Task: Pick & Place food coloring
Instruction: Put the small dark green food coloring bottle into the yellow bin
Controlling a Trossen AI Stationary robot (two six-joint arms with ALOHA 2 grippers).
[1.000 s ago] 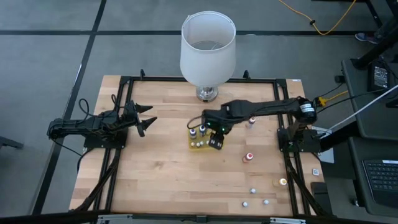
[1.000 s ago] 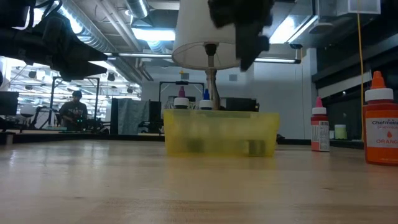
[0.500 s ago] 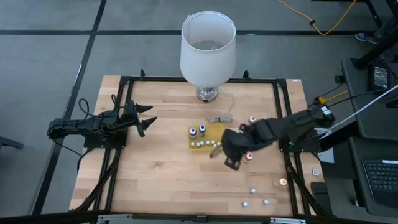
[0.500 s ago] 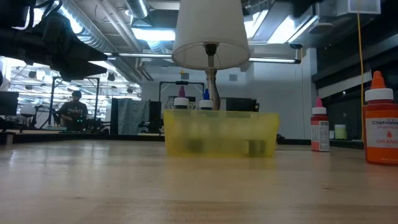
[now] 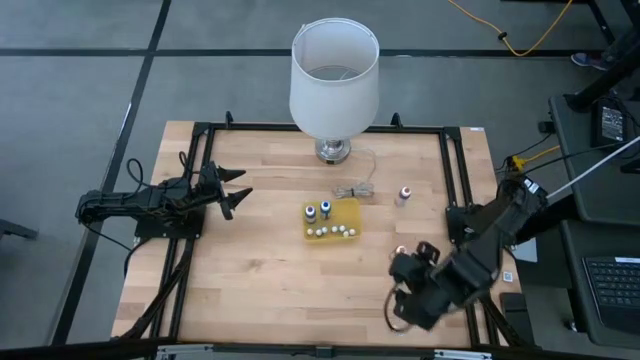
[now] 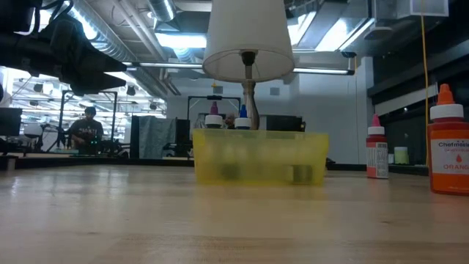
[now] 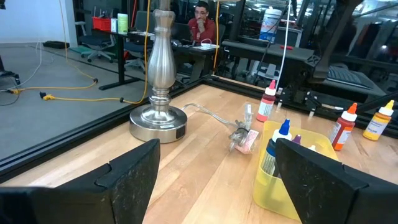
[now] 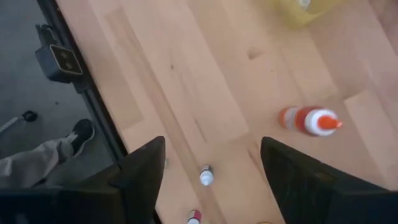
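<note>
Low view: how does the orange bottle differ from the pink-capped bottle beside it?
The orange bottle has an orange body and tip; the pink-capped bottle has a reddish body and pink tip. The orange bottle stands nearer the camera, the pink-capped bottle nearer the yellow tray. Both stand upright on the table.

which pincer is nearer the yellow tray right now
Right. The left pincer waits farther from the yellow tray, across bare wood. The right pincer hangs nearer, over the near right corner.
</note>
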